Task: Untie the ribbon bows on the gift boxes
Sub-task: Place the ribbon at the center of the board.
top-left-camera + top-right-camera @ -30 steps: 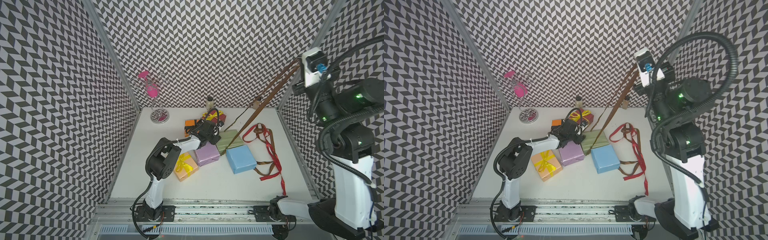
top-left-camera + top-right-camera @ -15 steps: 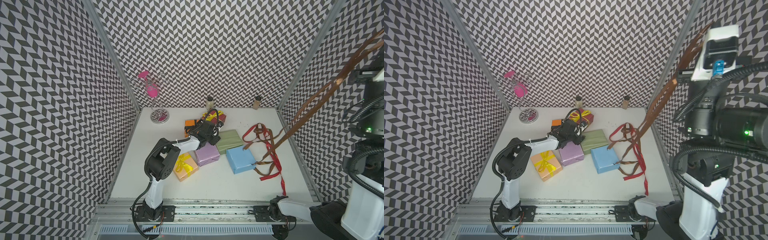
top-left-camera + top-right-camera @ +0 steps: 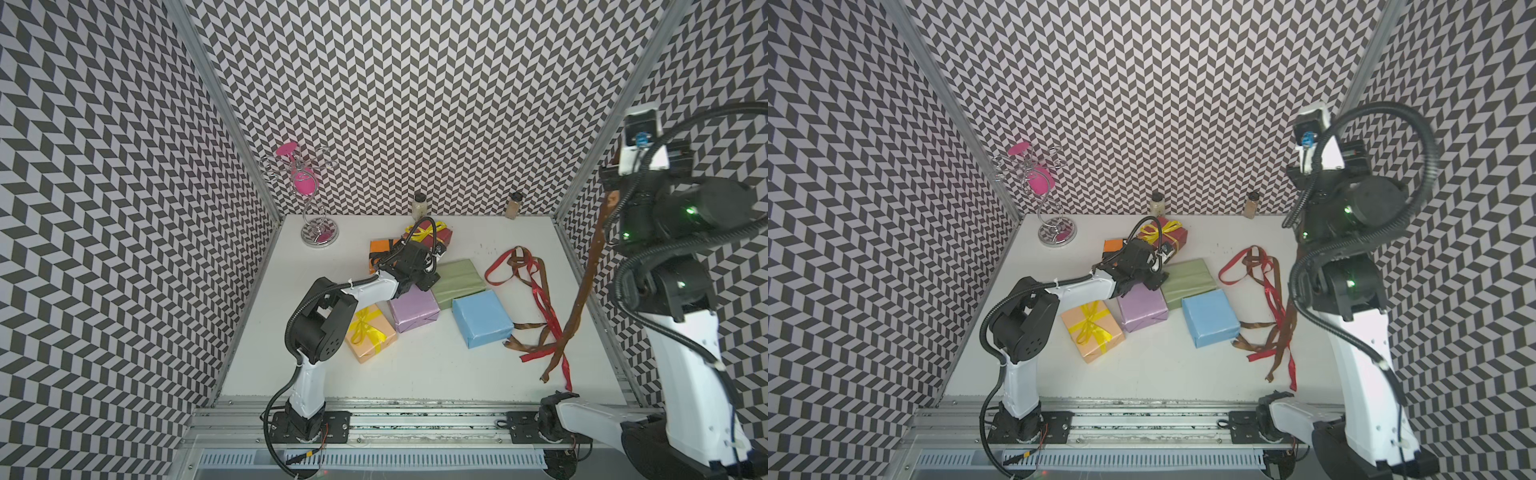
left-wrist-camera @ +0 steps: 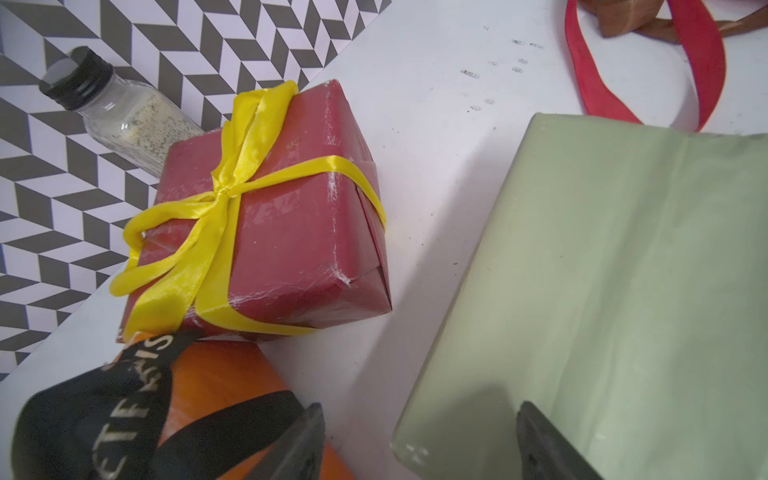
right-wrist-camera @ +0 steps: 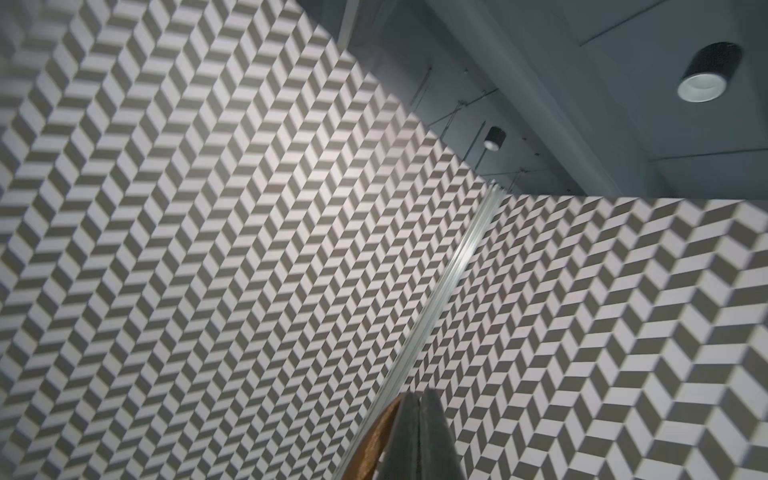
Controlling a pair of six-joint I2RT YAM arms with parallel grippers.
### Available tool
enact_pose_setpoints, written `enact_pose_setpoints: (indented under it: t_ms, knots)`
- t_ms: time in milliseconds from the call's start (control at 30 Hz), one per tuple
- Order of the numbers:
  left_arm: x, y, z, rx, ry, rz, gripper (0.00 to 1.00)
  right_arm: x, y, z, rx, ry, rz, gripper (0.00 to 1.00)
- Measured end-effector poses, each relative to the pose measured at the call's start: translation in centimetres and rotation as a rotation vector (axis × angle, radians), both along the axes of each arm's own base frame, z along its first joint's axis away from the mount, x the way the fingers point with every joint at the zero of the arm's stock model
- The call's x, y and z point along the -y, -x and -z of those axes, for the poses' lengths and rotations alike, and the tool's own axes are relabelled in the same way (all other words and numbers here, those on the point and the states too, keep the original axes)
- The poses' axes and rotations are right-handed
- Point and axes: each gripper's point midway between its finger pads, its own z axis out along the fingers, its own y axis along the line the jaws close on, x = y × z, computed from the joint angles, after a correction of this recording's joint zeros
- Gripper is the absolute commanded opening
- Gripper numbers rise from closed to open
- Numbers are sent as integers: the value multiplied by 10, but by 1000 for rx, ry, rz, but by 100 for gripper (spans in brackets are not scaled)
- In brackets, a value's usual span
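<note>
Six gift boxes sit mid-table. The peach box (image 3: pixel 370 332) and the dark red box (image 4: pixel 291 232) each carry a tied yellow bow (image 4: pixel 216 195). A black lettered ribbon (image 4: pixel 124 399) is tied on the orange box (image 3: pixel 380 248). The lilac (image 3: pixel 415 309), light blue (image 3: pixel 482 318) and sage green (image 3: pixel 459 278) boxes are bare. My left gripper (image 4: pixel 419 432) is open, low over the gap between the orange and sage green boxes. My right gripper (image 3: pixel 611 187) is raised high at the right, shut on a long brown ribbon (image 3: pixel 582 299) that hangs down to the table.
A loose red ribbon (image 3: pixel 540 291) and a second brown ribbon (image 3: pixel 528 328) lie tangled at the table's right. Two spice jars (image 3: pixel 419 205) (image 3: pixel 514 205) stand at the back wall. A chrome stand with pink ornaments (image 3: pixel 309 208) is in the back left corner.
The right arm pulled the brown ribbon off the sage green box, swung it up and to the right, then came back; the ribbon now hangs slack. The left arm has not moved.
</note>
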Motion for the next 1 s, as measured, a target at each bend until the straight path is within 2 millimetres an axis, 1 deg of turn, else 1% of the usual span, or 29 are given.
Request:
enact_pose_setpoints:
  t_ms: [33, 100, 133, 200, 233, 300, 400, 433, 467, 533, 600, 667, 700, 767, 867, 933, 967, 1000]
  knots:
    - [0, 0, -4, 3, 2, 0, 74, 9, -18, 17, -42, -15, 2, 0]
    - [-1, 1, -15, 13, 13, 1, 74, 31, -55, 63, -149, -61, 3, 0]
    - [-2, 2, -21, 17, 16, 1, 74, 39, -68, 84, -196, -84, 0, 0]
    - [-4, 3, -35, 31, 28, -1, 74, 51, -95, 136, -314, -146, -24, 0]
    - [-6, 3, -41, 38, 35, -2, 74, 52, -103, 155, -356, -171, -39, 0]
    - [-9, 3, -57, 58, 53, -4, 74, 47, -122, 196, -456, -223, -95, 0]
    - [-15, 2, -81, 86, 78, -11, 74, 36, -148, 247, -580, -296, -169, 0]
    - [-18, 1, -88, 96, 85, -15, 74, 34, -155, 262, -610, -315, -184, 0]
    - [-21, 0, -95, 106, 92, -21, 75, 32, -163, 282, -650, -341, -196, 0]
    - [-31, -1, -107, 118, 100, -35, 75, 31, -176, 323, -731, -386, -204, 0]
    - [-45, -3, -121, 134, 111, -55, 75, 33, -185, 366, -815, -429, -192, 0]
    - [-65, -3, -135, 152, 124, -84, 75, 39, -191, 407, -891, -472, -160, 0]
    - [-75, -2, -141, 161, 131, -99, 76, 42, -194, 422, -917, -489, -146, 0]
    - [-103, 0, -151, 177, 144, -137, 76, 51, -197, 449, -958, -529, -107, 0]
    - [-141, 4, -156, 185, 148, -196, 76, 64, -198, 472, -987, -563, -62, 0]
    - [-162, 6, -152, 175, 143, -233, 76, 67, -198, 479, -999, -572, -51, 0]
    - [-171, 8, -147, 165, 138, -247, 76, 68, -198, 481, -1002, -573, -53, 5]
    - [-177, 11, -143, 154, 135, -255, 76, 66, -198, 481, -1005, -572, -65, 14]
